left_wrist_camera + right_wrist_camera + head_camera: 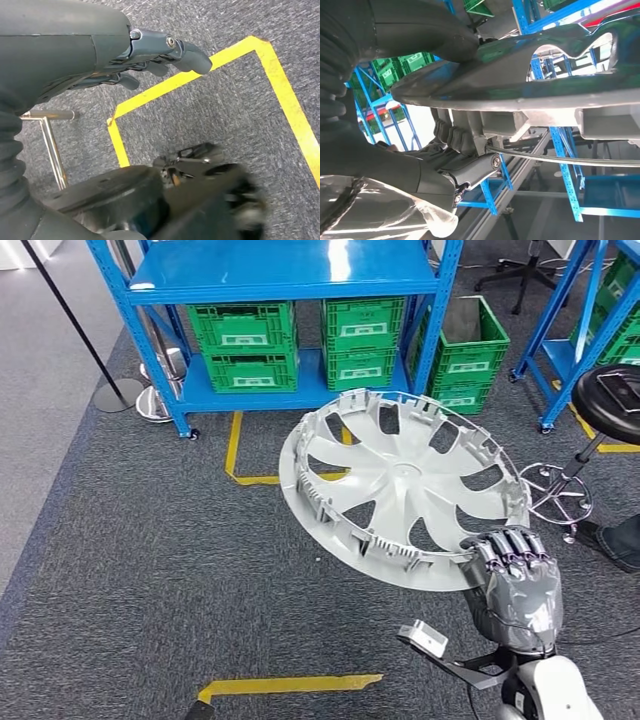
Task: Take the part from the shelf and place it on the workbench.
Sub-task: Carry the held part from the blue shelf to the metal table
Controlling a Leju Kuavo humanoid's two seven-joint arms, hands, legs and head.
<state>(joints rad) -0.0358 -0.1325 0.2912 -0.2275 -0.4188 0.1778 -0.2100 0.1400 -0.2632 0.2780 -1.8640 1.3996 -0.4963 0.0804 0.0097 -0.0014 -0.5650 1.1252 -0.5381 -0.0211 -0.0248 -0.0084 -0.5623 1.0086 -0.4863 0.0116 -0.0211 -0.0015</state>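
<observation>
The left robot hand [151, 55] hangs low over the carpet beside a yellow floor line [177, 85], its fingers loosely extended and holding nothing. Further right, the part [400, 485], a pale grey wheel cover, is carried nearly flat in the air over the carpet, well clear of the shelf [279, 280] ahead. It looks like thin moulded plastic: light, fairly stiff but springy, with a smooth face that could slide and small rim clips that might snap if knocked (a judgement from its look alone). The right robot hand [517, 585] is clamped on its near rim, fingers over one face and thumb [456, 137] under the other; that rim grip seems the sensible hold, though the far side overhangs a long way and may sag or swing. There is open carpet to the left of this hand; a stool [607, 400] stands close on its right, and no worktop is visible.
</observation>
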